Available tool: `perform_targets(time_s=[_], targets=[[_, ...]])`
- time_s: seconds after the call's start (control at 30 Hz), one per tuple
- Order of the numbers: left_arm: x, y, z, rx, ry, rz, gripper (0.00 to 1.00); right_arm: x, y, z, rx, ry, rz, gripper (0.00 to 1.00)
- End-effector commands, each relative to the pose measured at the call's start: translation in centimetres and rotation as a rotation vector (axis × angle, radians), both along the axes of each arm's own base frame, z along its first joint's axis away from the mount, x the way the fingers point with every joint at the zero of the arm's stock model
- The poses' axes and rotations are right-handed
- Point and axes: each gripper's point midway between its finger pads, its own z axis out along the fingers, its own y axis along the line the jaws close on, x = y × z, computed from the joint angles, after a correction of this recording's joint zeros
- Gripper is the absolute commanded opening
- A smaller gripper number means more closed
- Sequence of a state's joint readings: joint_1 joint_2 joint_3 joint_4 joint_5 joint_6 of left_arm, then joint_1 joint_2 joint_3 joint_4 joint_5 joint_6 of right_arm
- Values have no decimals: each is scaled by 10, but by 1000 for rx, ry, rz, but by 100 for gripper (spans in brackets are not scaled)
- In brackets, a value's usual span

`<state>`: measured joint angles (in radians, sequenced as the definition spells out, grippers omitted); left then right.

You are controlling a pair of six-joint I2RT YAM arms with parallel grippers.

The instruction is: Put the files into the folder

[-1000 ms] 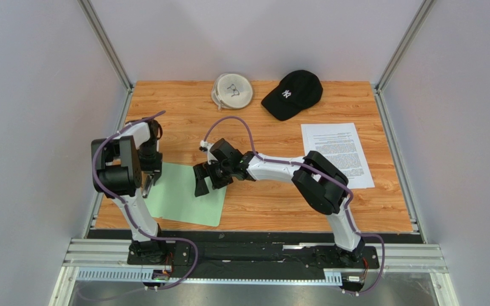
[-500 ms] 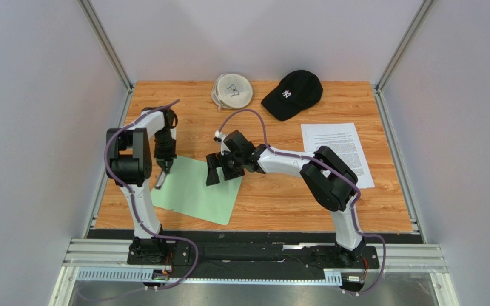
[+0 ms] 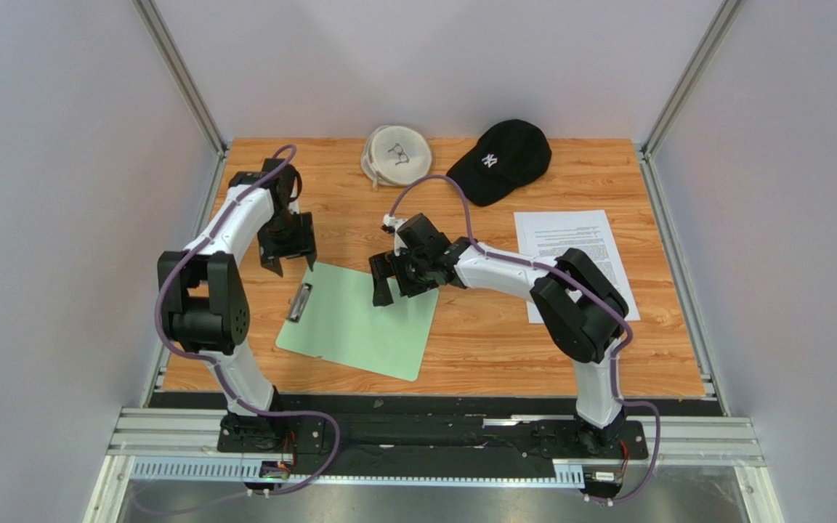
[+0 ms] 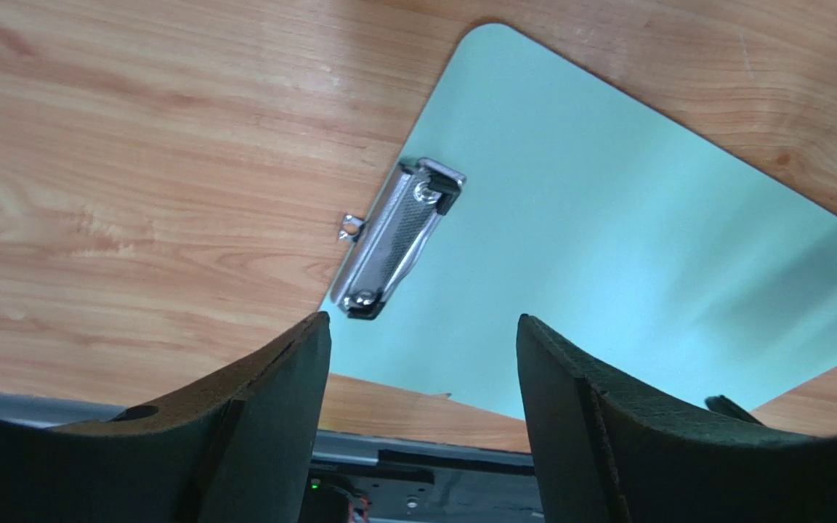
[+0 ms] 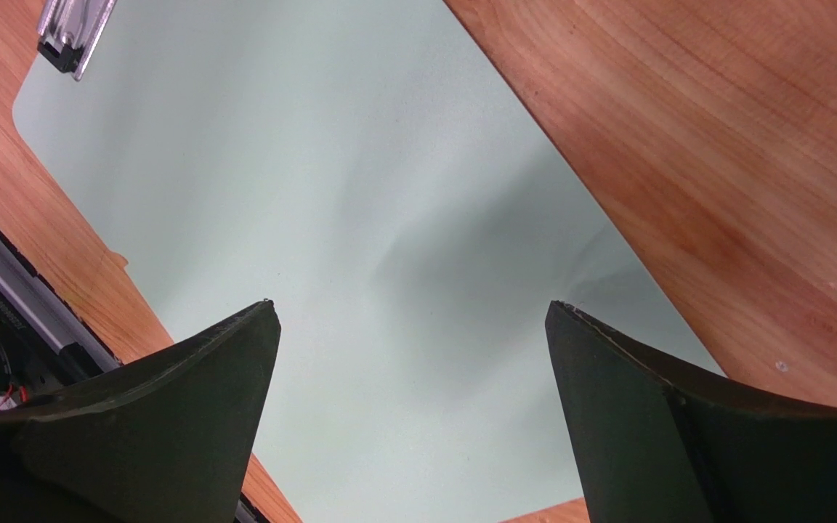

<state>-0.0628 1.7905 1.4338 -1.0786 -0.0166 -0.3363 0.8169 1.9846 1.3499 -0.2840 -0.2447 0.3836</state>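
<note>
From above: the folder (image 3: 357,327) lies flat on the worktop (image 3: 499,349), files (image 3: 578,265) well apart to its right. Left wrist: left jaws open, empty, near the clip (image 4: 396,234) (maybe to lift it for paper). Right wrist: right jaws wide, empty, over the folder.

Bright, even light; soft shadow on folder (image 5: 390,163).
</note>
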Motion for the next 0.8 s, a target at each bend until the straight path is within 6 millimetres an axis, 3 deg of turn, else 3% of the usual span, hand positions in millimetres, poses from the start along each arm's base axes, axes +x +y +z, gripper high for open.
perform_targets(time_s=[0.0,0.2,0.3,0.43,0.5,0.77], targets=[[-14,18,-11,92,84,1,73,-6,-10,28,8,-48,4,98],[-26,18,-51,94,195,1,68,-28,-25,20,21,5,-14,98],[-26,22,-54,115,208,-10,64,-30,-31,15,1,9,-35,98],[-28,32,-59,169,228,-40,59,-29,-38,13,-12,2,-59,98],[-33,25,-64,126,264,-52,50,-26,-41,13,-20,-11,-72,98],[-42,6,-82,12,311,-74,42,-8,-48,11,-24,-11,-117,98]])
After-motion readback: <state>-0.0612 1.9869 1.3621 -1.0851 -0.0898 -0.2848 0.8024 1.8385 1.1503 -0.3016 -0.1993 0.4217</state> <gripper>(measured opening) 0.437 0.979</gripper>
